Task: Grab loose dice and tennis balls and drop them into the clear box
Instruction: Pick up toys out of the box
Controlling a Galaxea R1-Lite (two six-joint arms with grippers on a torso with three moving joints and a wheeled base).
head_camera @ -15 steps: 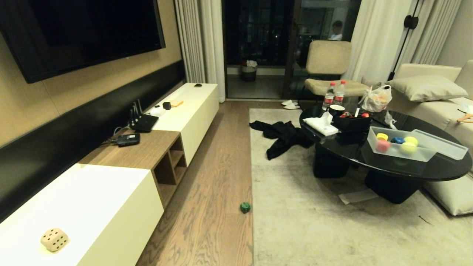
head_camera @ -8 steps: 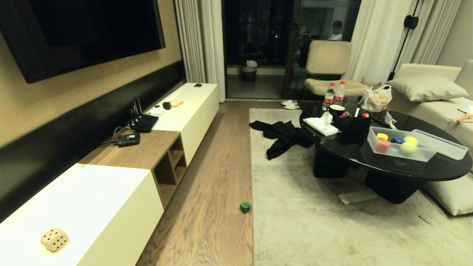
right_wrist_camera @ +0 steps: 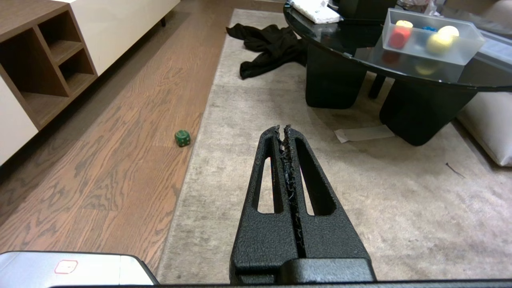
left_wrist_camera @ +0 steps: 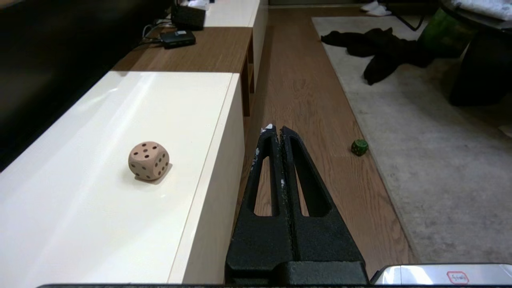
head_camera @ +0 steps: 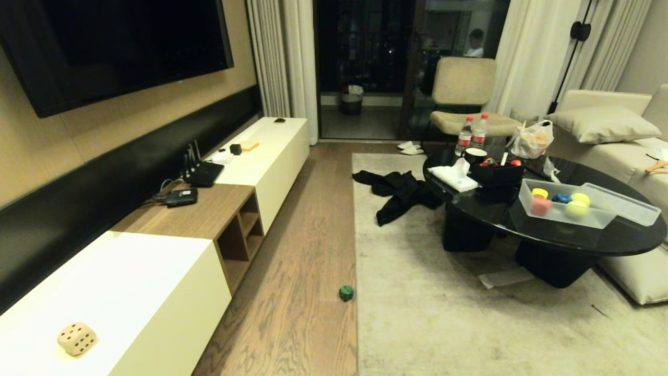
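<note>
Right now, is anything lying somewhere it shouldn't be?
Yes. A green die sits on the wood floor by the rug's edge, a tan die on the white cabinet, both outside the clear box. Dark clothing lies crumpled on the rug.

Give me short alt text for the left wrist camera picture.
The shut left gripper points along a wooden floor, holding nothing. A tan die sits on the white cabinet beside it, and a green die lies on the floor at the rug's edge.
</note>
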